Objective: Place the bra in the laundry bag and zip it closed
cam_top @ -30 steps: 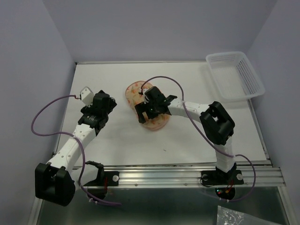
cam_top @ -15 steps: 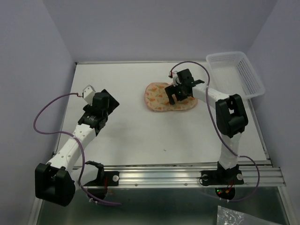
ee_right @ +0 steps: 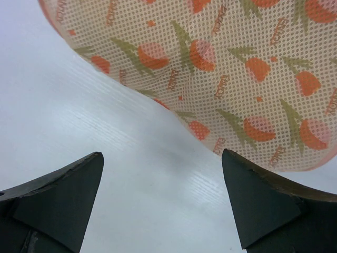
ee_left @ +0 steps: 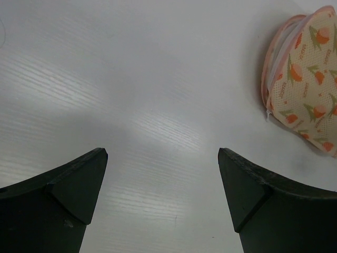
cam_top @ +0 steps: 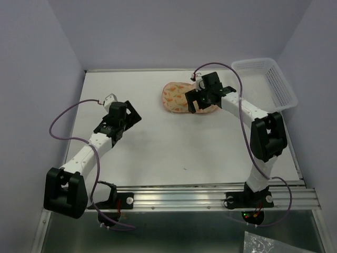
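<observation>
Back slides the bag [cam_top: 174,97] on the counter [cam_top: 158,147], right hand [cam_top: 197,103] over its right end, fingers apart, empty; left hand [cam_top: 131,115] edges closer, also apart.

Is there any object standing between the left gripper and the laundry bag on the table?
Nothing visible does. Only white table lies between the open left gripper and the laundry bag. The open right gripper is over the bag's far end, outside that path.
</observation>
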Controlling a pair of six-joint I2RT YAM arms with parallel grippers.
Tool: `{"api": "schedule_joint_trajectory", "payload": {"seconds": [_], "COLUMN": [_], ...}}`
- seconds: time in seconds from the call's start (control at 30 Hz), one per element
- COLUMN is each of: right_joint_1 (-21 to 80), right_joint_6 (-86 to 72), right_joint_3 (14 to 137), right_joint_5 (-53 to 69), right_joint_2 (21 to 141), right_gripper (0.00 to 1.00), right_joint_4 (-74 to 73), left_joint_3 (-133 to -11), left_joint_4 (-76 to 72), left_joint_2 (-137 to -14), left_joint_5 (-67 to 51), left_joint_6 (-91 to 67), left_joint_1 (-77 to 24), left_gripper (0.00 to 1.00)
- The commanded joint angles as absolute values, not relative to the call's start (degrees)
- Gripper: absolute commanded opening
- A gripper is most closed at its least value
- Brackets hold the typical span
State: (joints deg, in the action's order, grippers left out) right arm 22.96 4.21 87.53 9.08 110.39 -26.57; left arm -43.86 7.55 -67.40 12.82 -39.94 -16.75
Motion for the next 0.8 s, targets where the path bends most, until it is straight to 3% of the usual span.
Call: {"api": "schedule_joint_trajectory", "payload": {"seconds": [0.0,0.3,0.5,0.77], "right_joint_1": [24.61,27.07,30.49,32.08], "right_joint_6": [4.22,9.21,31.96,43.93], "right_joint_3": [85.96,93.68,91.93,89.22], "right_joint_5": [8.98,6.24,9.24,6.43], "right_joint_2": [104.76,113.37,115.84,115.75], "right_gripper": [1.00,1.00,0.98,0.97], "right_joint_4": [-21.88,-22.76,-18.02,-17.41], "left_joint_3": [-45.87,-45.88,-46.32,-45.97], "left_joint_4": [4.31,0.44,-2.29,-1.59], "left_joint_2": [-69.25,-72.77,-75.93,-76.64], "left_joint_5": [9.67,3.88,0.53,1.05], "left_joint_6": [-37.71,-35.60,-32.52,-33.05], "left_joint_1": [-16.70,-18.45,-21.27,-21.44], "left_gripper": [0.99,0.99,0.99,0.99]}}
